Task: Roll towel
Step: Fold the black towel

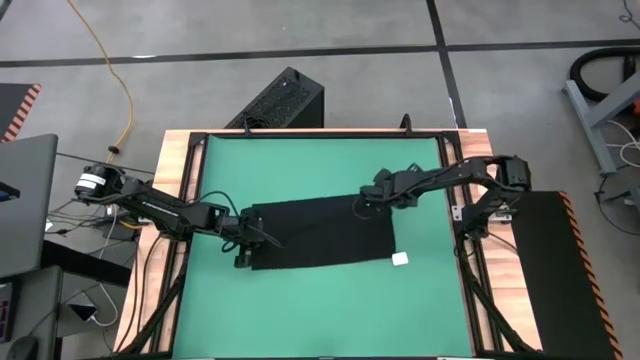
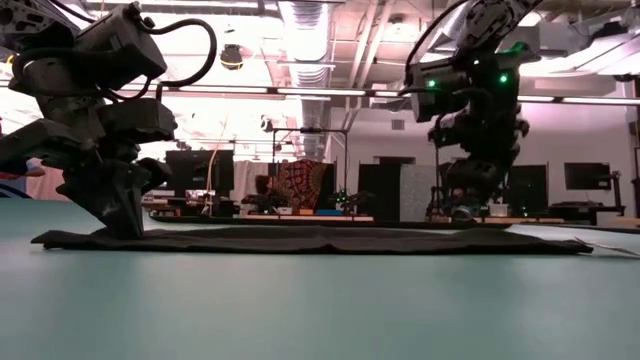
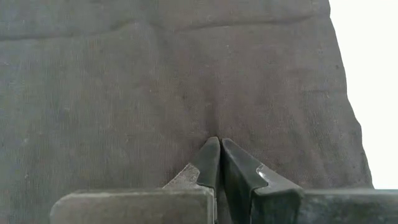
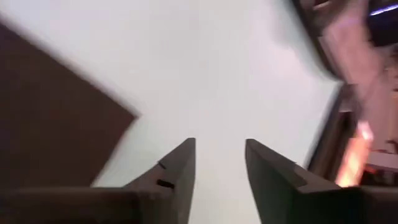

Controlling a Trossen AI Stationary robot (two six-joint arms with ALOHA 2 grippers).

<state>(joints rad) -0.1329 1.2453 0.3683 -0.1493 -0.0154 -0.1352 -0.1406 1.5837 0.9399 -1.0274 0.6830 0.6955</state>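
The black towel (image 1: pixel 320 232) lies spread flat on the green mat (image 1: pixel 320 165), its small white tag (image 1: pixel 399 259) at the near right corner. In the low view the towel (image 2: pixel 320 240) is a thin flat strip. My left gripper (image 1: pixel 262 238) is shut, with its tips down on the towel's left end. My right gripper (image 1: pixel 365 200) hovers open above the towel's far right corner (image 4: pixel 56 124). Nothing is between its fingers (image 4: pixel 177 168), and it stands clear of the cloth in the low view (image 2: pixel 462 208). My left gripper has its shut fingertips (image 3: pixel 216 146) set down on the towel's upper face (image 3: pixel 214 118), a little in from its left edge. The fingers slant down from the table's left. The cloth lies flat on the mat under them. Whether any cloth is caught between the tips, I cannot tell.
A black frame (image 1: pixel 178 180) borders the mat. A black box (image 1: pixel 285 100) stands beyond the far edge, and a dark panel (image 1: pixel 555 260) lies to the right. Bare green mat stretches on the towel's far and near sides.
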